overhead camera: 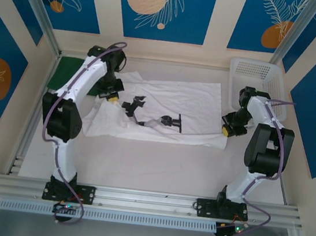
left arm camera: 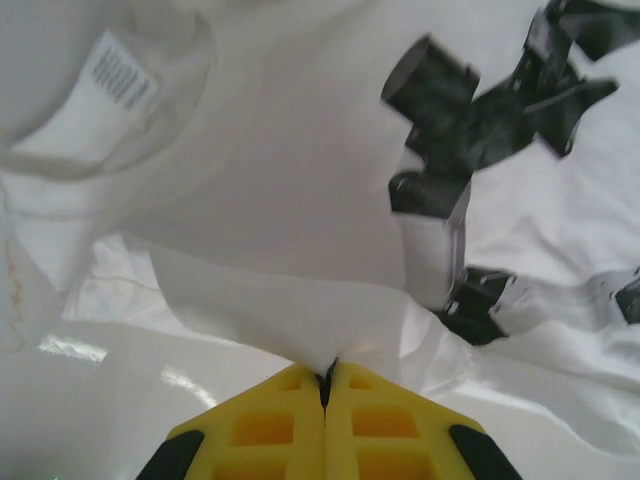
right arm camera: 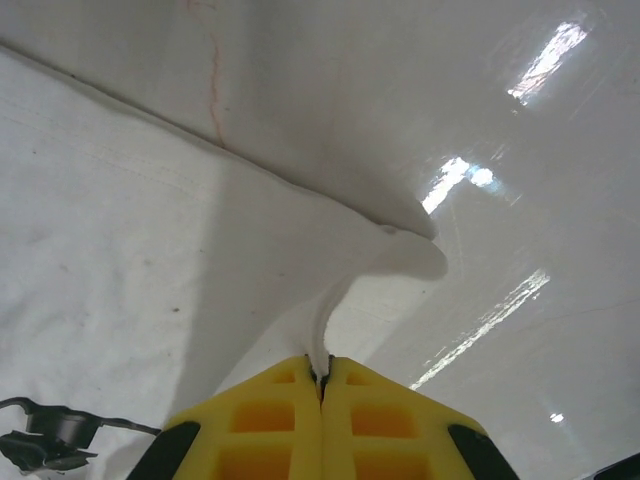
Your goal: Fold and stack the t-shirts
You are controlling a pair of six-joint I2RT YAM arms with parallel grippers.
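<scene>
White table (overhead camera: 140,168) from above: white t-shirt (overhead camera: 177,103) spread just beside the mesh basket (overhead camera: 257,70), dark green t-shirt (overhead camera: 68,71) well apart from that basket. Left wrist: left gripper (left arm camera: 325,385) pinched on white cloth (black print nearby). Right wrist: right gripper (right arm camera: 322,378) clamped on the shirt's edge.

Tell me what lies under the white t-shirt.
Table surface shows around the white t-shirt; anything beneath the spread cloth is covered. The green t-shirt lies beside its left end.
</scene>
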